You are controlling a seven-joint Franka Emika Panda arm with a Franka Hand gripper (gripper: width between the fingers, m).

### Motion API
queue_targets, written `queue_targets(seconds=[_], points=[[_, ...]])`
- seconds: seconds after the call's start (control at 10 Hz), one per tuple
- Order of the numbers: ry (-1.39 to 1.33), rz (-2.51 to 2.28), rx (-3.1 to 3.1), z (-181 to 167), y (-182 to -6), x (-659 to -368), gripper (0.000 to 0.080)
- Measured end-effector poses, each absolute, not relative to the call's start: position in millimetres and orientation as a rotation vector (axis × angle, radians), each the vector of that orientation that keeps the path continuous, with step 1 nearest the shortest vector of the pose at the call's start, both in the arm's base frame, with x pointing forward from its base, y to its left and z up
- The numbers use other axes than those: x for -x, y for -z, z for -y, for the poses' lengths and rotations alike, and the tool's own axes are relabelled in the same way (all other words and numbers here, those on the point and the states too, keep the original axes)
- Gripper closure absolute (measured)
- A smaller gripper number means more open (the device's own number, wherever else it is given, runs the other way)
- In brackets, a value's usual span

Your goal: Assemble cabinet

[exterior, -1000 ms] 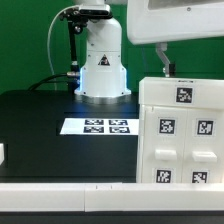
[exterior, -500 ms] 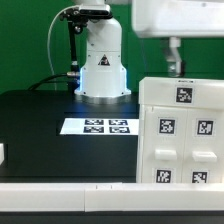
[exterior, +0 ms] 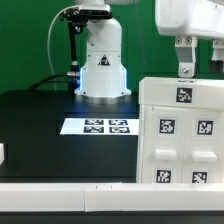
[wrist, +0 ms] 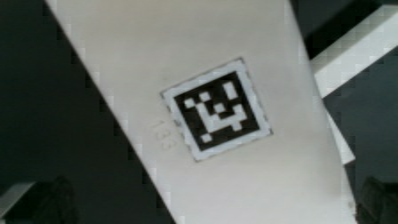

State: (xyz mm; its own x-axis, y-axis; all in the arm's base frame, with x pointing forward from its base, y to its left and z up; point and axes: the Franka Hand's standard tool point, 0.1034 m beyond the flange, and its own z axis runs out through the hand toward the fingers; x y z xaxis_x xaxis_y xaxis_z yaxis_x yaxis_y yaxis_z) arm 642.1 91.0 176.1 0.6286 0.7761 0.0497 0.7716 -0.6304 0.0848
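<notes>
The cabinet (exterior: 180, 135) is a white boxy body with several black-and-white tags, standing at the exterior view's right. My gripper (exterior: 200, 68) hangs just above its top edge, open; one finger (exterior: 185, 55) shows plainly and the other is cut off by the frame's edge. In the wrist view a white cabinet panel (wrist: 160, 70) with one tag (wrist: 217, 108) runs slantwise under my gripper (wrist: 199, 205). The jaws stand wide on either side of it, apart from it, and nothing is held.
The marker board (exterior: 97, 126) lies flat on the black table (exterior: 40, 120) in front of the arm's white base (exterior: 102, 65). A small white part (exterior: 2, 155) sits at the exterior view's left edge. A white rail (exterior: 60, 200) runs along the front.
My gripper has turned while staying over the cabinet's top. Its jaws stayed open. The cabinet has not moved.
</notes>
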Motion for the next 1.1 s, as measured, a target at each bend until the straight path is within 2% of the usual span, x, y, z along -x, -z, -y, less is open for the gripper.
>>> queue_targets(seconds=[0.2, 0.4, 0.8, 1.0, 1.1], points=[[-0.028, -1.433, -2.74, -85, -165.9, -630, 0.0004], [-0.008, -1.426, -2.747, -79, -158.2, -631, 0.0004], [-0.028, -1.411, -2.748, -78, -153.6, -632, 0.0004], [-0.03, -1.337, -2.786, -78, -153.5, -632, 0.0249], [-0.032, -1.268, -2.819, -78, -153.5, -632, 0.0249]])
